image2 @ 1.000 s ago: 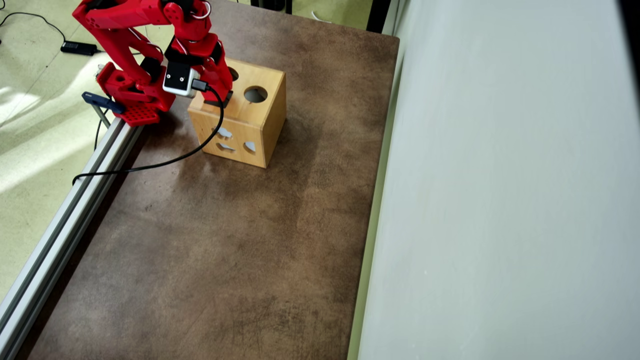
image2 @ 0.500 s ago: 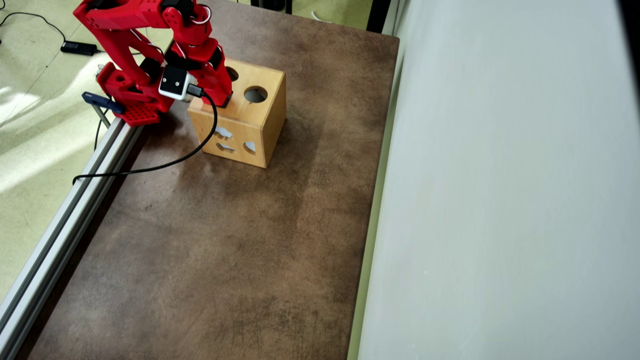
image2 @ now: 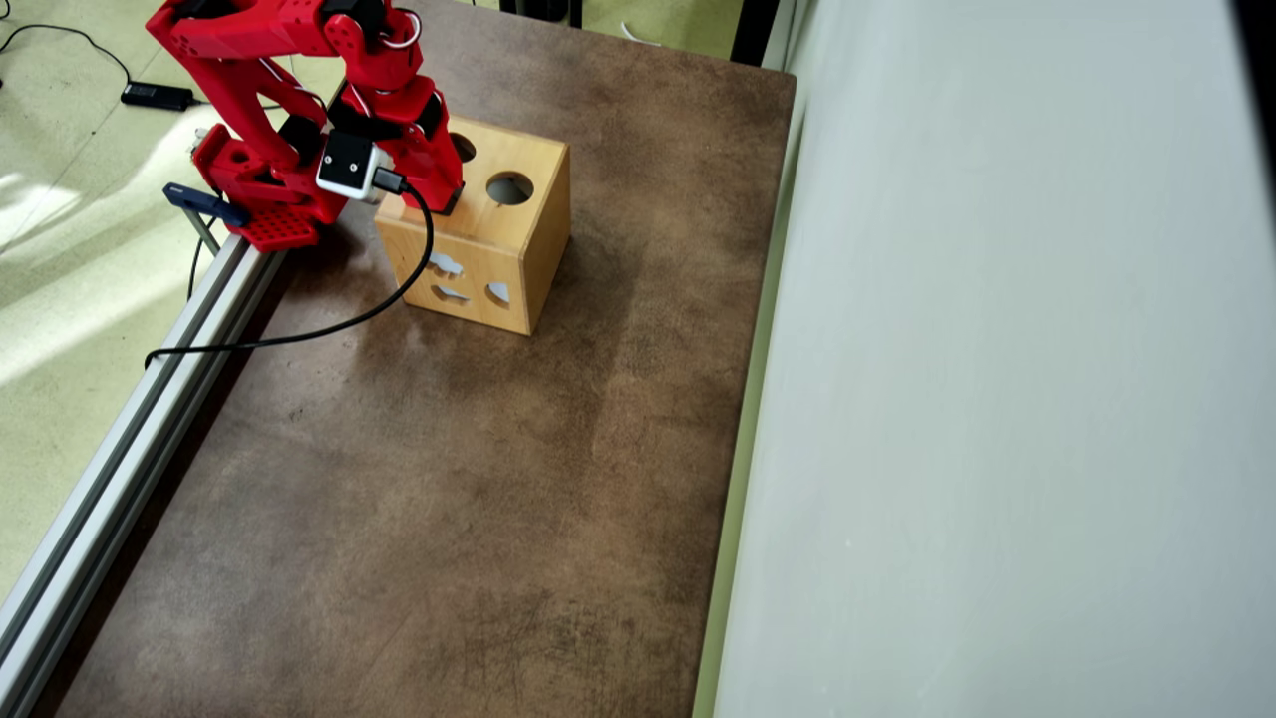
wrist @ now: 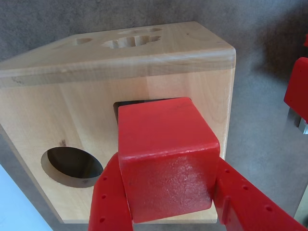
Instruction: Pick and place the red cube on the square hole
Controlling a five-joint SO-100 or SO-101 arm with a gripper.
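The gripper (wrist: 166,211) is clamping the red cube (wrist: 163,156) between its two red fingers (wrist: 109,199), one on each side face, as the wrist view is showing. The cube is sitting directly in front of the square hole (wrist: 126,105) of the wooden box (wrist: 86,120), covering most of it; only the hole's upper edge and one upper corner are showing past the cube's top face. Whether the cube is already touching the rim cannot be told. The cube is a near-equal-sided block with no long axis, so the coming move is judged to depend on squaring its faces with the hole's edges; they are looking slightly rotated relative to each other. The round hole (wrist: 72,166) is lying to the left of the cube in this view. In the overhead view the arm (image2: 299,90) is hiding the cube over the box (image2: 518,239). No writing or brand is legible.
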